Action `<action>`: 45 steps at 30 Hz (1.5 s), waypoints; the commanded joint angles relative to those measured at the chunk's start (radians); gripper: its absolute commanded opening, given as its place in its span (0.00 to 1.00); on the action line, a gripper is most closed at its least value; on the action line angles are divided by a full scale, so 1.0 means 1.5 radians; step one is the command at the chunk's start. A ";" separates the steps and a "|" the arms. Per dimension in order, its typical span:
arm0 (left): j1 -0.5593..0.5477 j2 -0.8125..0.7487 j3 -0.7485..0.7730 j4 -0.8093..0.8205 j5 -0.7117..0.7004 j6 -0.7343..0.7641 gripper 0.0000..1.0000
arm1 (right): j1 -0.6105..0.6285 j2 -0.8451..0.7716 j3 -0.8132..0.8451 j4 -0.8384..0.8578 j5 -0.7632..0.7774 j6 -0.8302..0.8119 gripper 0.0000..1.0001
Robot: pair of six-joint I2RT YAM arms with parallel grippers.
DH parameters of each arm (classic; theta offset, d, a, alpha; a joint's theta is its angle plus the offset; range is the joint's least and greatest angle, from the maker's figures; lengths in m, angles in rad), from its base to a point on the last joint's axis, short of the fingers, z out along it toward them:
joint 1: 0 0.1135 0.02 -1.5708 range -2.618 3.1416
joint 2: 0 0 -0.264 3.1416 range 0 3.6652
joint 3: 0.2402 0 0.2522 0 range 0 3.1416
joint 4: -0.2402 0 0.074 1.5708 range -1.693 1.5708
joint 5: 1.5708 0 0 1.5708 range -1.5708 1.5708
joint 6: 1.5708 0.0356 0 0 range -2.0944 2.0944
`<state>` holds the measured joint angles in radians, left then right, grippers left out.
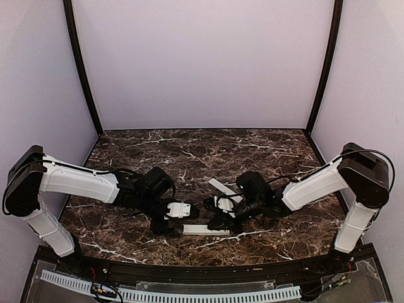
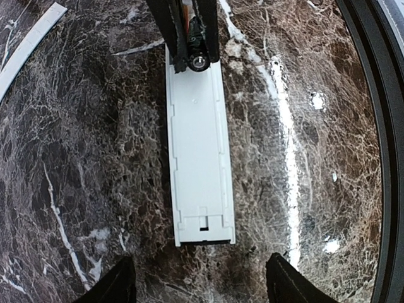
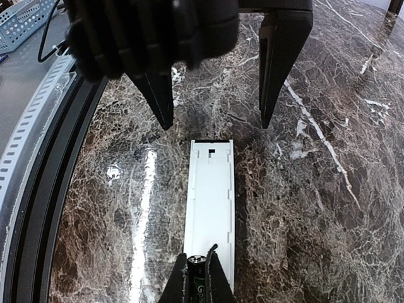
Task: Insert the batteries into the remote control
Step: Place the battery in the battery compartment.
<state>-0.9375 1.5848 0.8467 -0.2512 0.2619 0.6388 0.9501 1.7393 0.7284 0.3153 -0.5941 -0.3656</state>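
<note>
The light, likely slippery battery (image 3: pixel 197 281) is pinched at its sides by the right gripper (image 3: pixel 197 257); the left gripper (image 3: pixel 214 121) is spread wide, empty.

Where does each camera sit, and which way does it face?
Top external: above, behind the arms, looking down at the table; both show.
Left wrist: looks down along the remote control; open left gripper at bottom.
Right wrist: looks down from the opposite end; right gripper pinches the dark battery.
Shared: both wrist views show the remote control.

The table (image 2: pixel 82 158) is glossy marbled stone, the remote control (image 2: pixel 199 158) matt plastic.
</note>
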 commanded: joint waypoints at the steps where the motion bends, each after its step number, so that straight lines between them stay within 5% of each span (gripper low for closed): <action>1: 0.002 0.013 0.015 -0.010 0.003 -0.007 0.70 | 0.009 0.007 -0.012 0.017 0.007 -0.009 0.00; 17: 0.002 0.013 0.025 -0.021 -0.007 0.001 0.70 | 0.017 0.000 0.001 -0.072 0.064 -0.054 0.00; 32: 0.002 0.020 0.029 -0.025 -0.009 0.005 0.70 | 0.019 -0.019 0.013 -0.125 0.092 -0.068 0.19; 45: 0.001 0.066 0.059 -0.028 0.011 -0.014 0.80 | 0.020 -0.060 0.046 -0.194 0.083 -0.088 0.36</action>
<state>-0.9375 1.6741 0.9085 -0.2634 0.2516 0.6281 0.9737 1.6890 0.7719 0.0631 -0.4732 -0.4850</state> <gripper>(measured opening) 0.804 0.353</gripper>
